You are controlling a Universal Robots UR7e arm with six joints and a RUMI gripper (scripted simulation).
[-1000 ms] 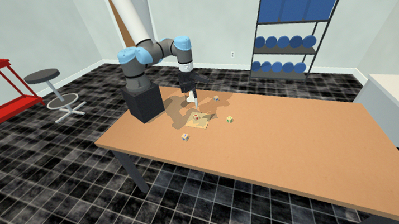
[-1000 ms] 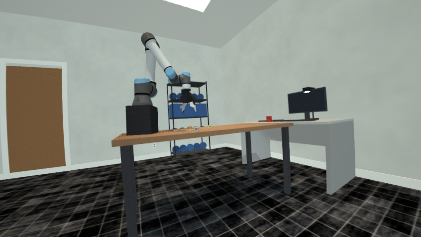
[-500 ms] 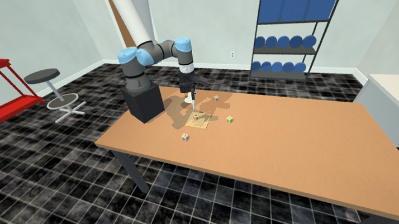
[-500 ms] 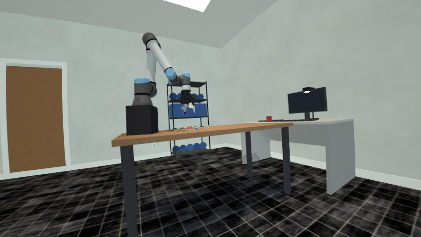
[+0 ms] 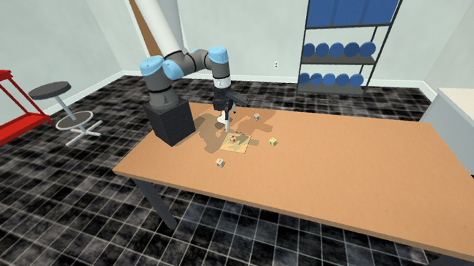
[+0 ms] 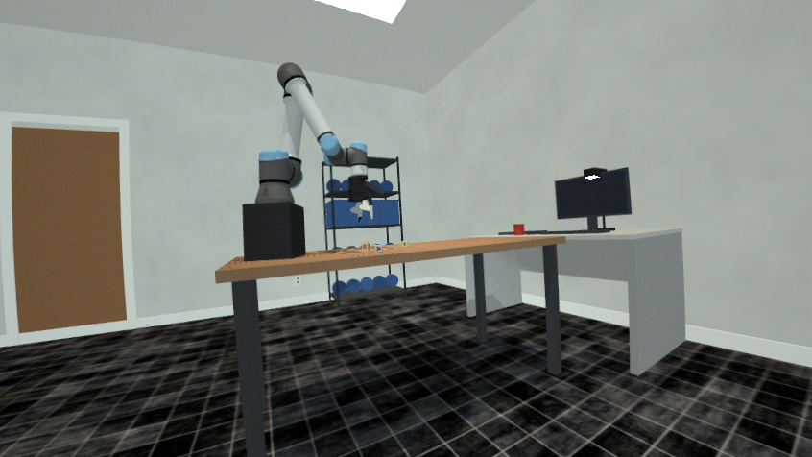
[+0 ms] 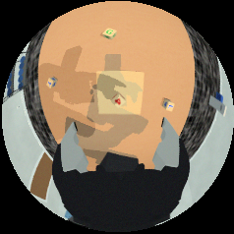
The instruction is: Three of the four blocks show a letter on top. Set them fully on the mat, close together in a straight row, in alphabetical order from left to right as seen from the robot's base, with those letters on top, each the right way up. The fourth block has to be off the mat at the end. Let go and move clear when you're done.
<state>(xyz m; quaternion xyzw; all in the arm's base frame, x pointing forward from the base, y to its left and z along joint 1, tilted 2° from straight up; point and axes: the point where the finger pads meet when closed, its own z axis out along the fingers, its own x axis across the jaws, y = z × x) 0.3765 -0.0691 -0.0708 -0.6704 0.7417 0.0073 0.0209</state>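
A pale yellow mat (image 5: 241,150) (image 7: 136,81) lies on the table. A block with a red mark on top (image 5: 232,139) (image 6: 365,246) (image 7: 118,100) sits on the mat, turned at an angle. A block with a green letter, seemingly G, (image 5: 272,141) (image 6: 404,243) (image 7: 109,33) lies off the mat on its far side. A block with blue marks (image 5: 219,163) (image 6: 378,248) (image 7: 168,104) lies to the right of the mat in the wrist view. Another block with blue marks (image 5: 256,117) (image 7: 52,83) lies to the left. The gripper (image 5: 230,121) (image 6: 365,217) (image 7: 120,124) is open and empty, above the table.
The black robot pedestal (image 5: 172,122) (image 6: 274,231) stands at the table's end. Dark arm shadows fall across the mat and the table (image 5: 333,169). A separate desk (image 6: 653,267) holds a monitor (image 6: 593,196) and a red cup (image 6: 518,228). A shelf rack (image 5: 346,26) stands behind the table.
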